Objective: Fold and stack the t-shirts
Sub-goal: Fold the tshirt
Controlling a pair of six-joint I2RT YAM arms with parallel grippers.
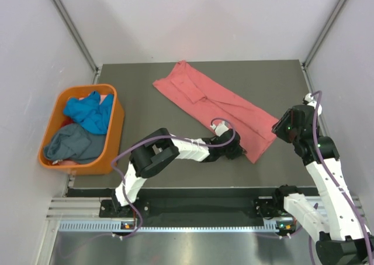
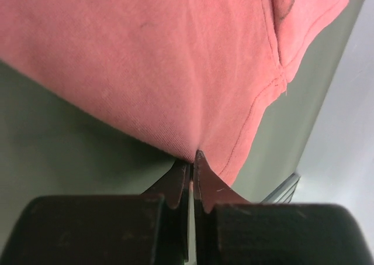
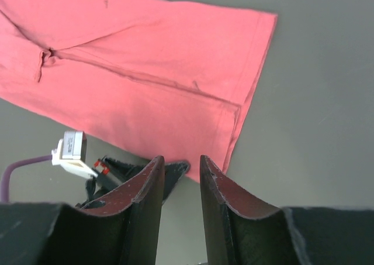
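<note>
- Across the middle of the dark grey table [image 1: 134,89] lies the salmon-pink t-shirt [image 1: 216,107]. It is a soft cloth shirt folded lengthwise into a long band, running aslant from the far centre towards the near right.
- The band lies flat for most of its length. A seam and a hem line show along it in the right wrist view.
- The left gripper [image 1: 236,151] reaches low over the table to the shirt's near long edge, close to its near-right end.
- From the left wrist view, that gripper's [image 2: 191,159] jaws are pressed together on the pink hem. The cloth is drawn up into a small peak where they pinch it.
- The right gripper [image 1: 286,127] hangs over the table just beside the shirt's near-right end, apart from the cloth.
- Its jaws [image 3: 181,162] stand partly spread with nothing between them. Beyond them the shirt's corner lies on bare table.
- A purple cable [image 3: 17,171] and a white plug on the left arm show beneath the right gripper's fingers.
- On the table, at its left edge, sits the orange plastic tub [image 1: 117,130], a squarish bin.
- Inside it the bright blue t-shirt [image 1: 90,112] lies crumpled at the far side.
- The slate grey-blue t-shirt [image 1: 73,143] is bunched at the near side, touching the blue one.
</note>
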